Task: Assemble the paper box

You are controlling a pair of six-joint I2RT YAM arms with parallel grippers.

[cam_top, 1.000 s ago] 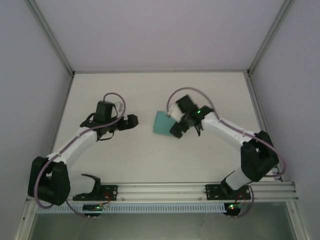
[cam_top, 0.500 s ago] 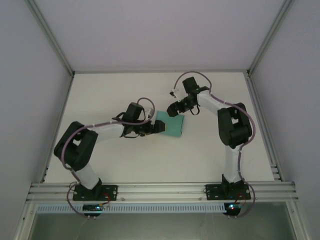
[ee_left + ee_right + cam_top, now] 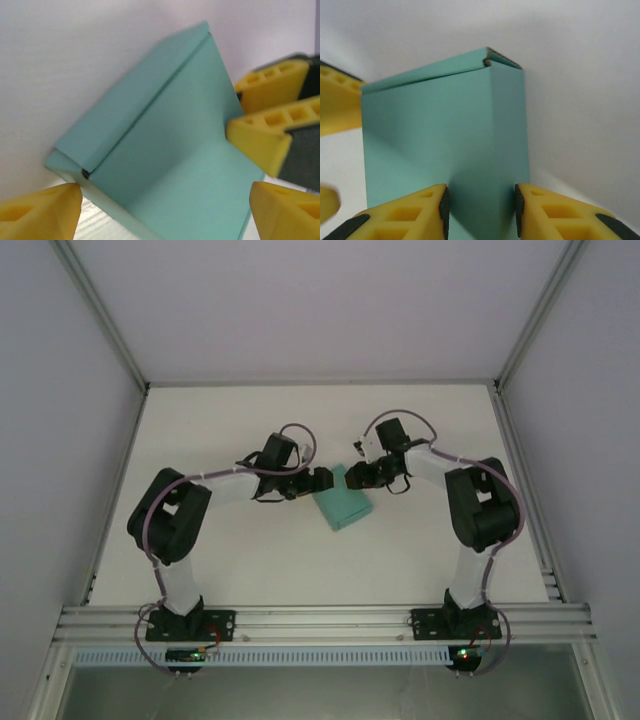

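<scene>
The paper box (image 3: 340, 502) is a small teal rectangular box on the white table (image 3: 230, 570), mid-table between the two arms. My left gripper (image 3: 325, 480) comes at its upper left end. In the left wrist view the left gripper (image 3: 167, 210) stands open, its yellow fingertips (image 3: 47, 210) straddling the paper box (image 3: 165, 150) with gaps at the sides. My right gripper (image 3: 352, 478) comes at the box from the right. In the right wrist view the right gripper (image 3: 480, 205) is closing its dark pads (image 3: 443, 205) toward a narrow side of the paper box (image 3: 430, 135).
Plain white walls (image 3: 320, 310) enclose the table on three sides. An aluminium rail (image 3: 320, 620) with both arm bases runs along the near edge. The right gripper's yellow fingers (image 3: 265, 90) show at the right of the left wrist view.
Both arms have moved onto the box, which has turned and slid slightly toward the near edge. The right jaws have narrowed toward its side; the left jaws have closed a little.
</scene>
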